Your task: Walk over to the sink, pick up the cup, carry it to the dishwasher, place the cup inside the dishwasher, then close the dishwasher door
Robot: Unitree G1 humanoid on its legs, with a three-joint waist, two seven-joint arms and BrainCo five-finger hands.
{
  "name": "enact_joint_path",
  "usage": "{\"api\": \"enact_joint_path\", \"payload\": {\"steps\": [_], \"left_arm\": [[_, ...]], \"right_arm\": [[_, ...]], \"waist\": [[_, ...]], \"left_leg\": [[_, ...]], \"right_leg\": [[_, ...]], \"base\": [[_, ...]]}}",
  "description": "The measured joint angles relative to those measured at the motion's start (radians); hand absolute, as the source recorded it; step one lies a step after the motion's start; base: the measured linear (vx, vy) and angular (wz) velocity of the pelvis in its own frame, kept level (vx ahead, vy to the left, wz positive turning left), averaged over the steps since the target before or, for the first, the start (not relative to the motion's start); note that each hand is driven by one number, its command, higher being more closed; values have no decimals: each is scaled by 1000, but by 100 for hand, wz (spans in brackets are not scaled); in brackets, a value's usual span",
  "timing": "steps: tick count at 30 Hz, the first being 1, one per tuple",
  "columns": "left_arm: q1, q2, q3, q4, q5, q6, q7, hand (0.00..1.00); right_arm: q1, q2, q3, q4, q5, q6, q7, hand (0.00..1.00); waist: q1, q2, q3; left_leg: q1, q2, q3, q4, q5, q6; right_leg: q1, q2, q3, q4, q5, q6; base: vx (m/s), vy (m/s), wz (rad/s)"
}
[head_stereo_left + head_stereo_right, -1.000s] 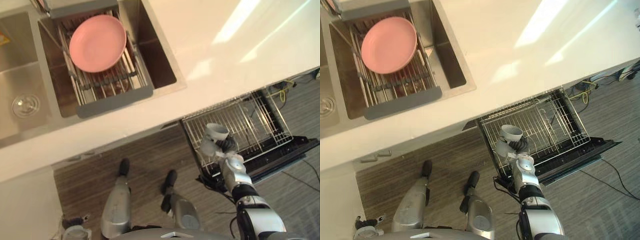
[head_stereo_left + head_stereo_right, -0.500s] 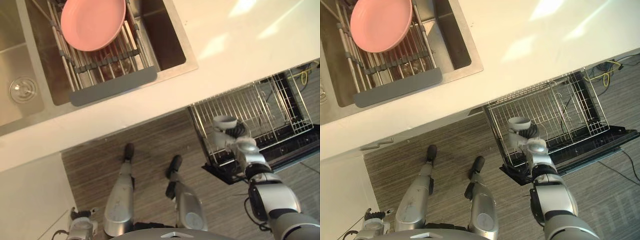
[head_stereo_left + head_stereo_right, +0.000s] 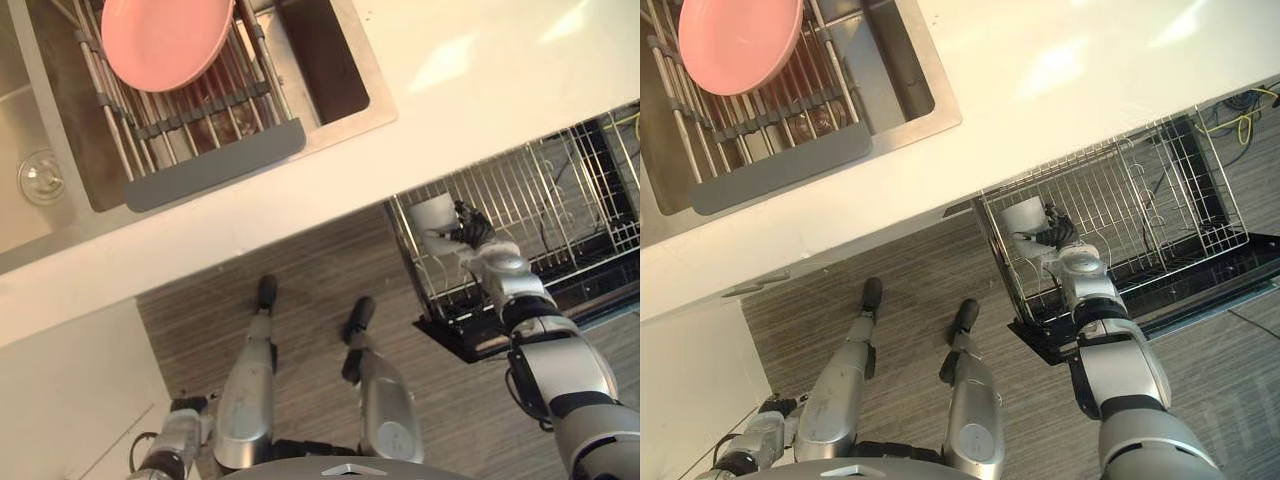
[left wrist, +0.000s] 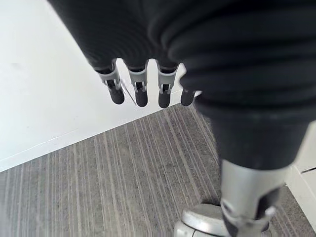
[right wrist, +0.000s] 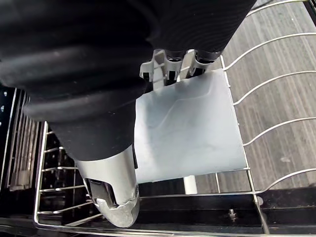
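While my right hand (image 3: 478,236) reaches over the pulled-out dishwasher rack (image 3: 560,185), its fingers are spread open, letting go of the pale cup (image 3: 432,215) beside them. The cup sits at the rack's far corner, by the counter, on the end towards the robot's left, with its open mouth turned away from the hand. In the right wrist view the cup (image 5: 187,128) shows past the fingertips, with the rack's wires running beside and under it. I cannot tell whether it touches them. Below the rack, the black dishwasher door (image 3: 1205,275) lies folded down and open. The white counter (image 3: 470,110) runs just above the rack's far side. Well off from the rack, along the counter to the robot's left, is the steel sink (image 3: 325,70). A grey drying rack (image 3: 215,165) lies across it, with a pink plate (image 3: 165,40) on top. My left hand (image 3: 172,445) hangs low, far from the rack, above the wood-grain floor (image 4: 113,173). Its fingers (image 4: 140,91) hang loose and apart, holding nothing.
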Motion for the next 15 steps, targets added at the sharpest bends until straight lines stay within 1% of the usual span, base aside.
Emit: {"api": "enact_joint_path", "payload": {"steps": [4, 6, 8, 9, 11, 12, 14, 15], "left_arm": [[0, 0, 1, 4, -1, 13, -3, 0], [0, 0, 5, 5, -9, 13, -2, 0], [2, -1, 11, 6, -45, 11, 0, 0], [3, -1, 16, 1, -76, 3, 5, 0], [10, -2, 33, -12, -106, -14, 9, 0], [10, -5, 55, -13, -135, -31, 13, 0], [11, -5, 73, -12, -163, -38, 21, 0], [18, -5, 99, -13, -181, -38, 20, 0]], "right_arm": [[9, -10, -17, -25, 100, 20, 48, 0], [37, -7, -22, -59, 138, 20, 58, 0], [87, 33, -59, -114, 190, 16, 62, 0], [133, 74, -88, -169, 219, 4, 45, 0], [178, 111, -110, -234, 233, -15, 24, 0], [216, 136, -131, -284, 233, -33, -11, 0], [289, 168, -172, -351, 233, -53, -55, 0], [345, 194, -202, -392, 222, -67, -95, 0]], "waist": [[-6, 5, 2], [-7, 5, 2], [-13, 5, 2], [-19, 6, 2], [-30, 7, 0], [-37, 8, -2], [-39, 7, -30], [-46, 6, -54]], "left_leg": [[10, 5, -1, 1, 1, -3], [22, 8, 0, -1, -1, -5], [55, 13, 4, -2, -7, -13], [82, 15, 7, -7, -10, -17], [105, 19, 7, -19, -10, -17], [117, 19, 6, -21, -10, -17], [118, 20, 5, -22, -11, -18], [127, 20, 6, -22, -13, -17]], "right_leg": [[0, -1, 0, 23, -15, -2], [6, -1, -1, 37, -27, -3], [34, -1, -3, 47, -38, -3], [60, 0, -5, 48, -46, -3], [80, 0, -10, 51, -53, -1], [93, -1, -15, 50, -57, 0], [98, -1, -19, 47, -57, 1], [114, -1, -25, 38, -57, 2]], "base": [[19, -47, 0], [35, -48, 0], [56, -48, 0], [46, -37, 0], [32, -32, 5], [19, -20, 7], [34, -12, 7], [37, -10, 9]]}}
